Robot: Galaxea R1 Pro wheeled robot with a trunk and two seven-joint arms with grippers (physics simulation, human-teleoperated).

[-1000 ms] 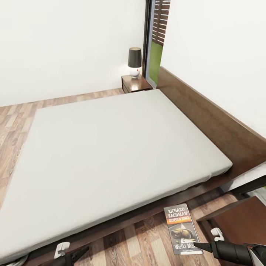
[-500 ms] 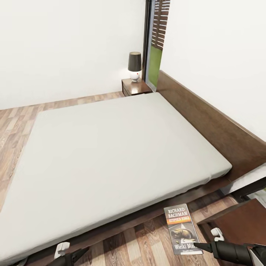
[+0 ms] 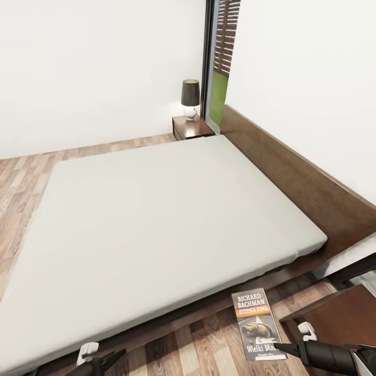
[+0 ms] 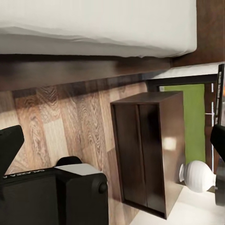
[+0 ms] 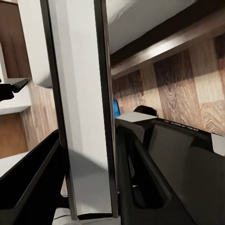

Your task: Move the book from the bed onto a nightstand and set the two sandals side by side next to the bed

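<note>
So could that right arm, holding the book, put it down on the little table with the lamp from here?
Probably not yet. The right gripper holds the book at this side of the bed; the nightstand stands beyond the whole mattress.

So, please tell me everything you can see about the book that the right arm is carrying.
The book is a thin paperback with a dark cover, white lettering "Richard Bachman", an orange band below it and a dark picture in the middle. The right tool is clamped on its lower edge and holds it, cover toward the head camera, above the wooden floor beside the bed. In the right wrist view its white page edge stands between the fingers.
</note>
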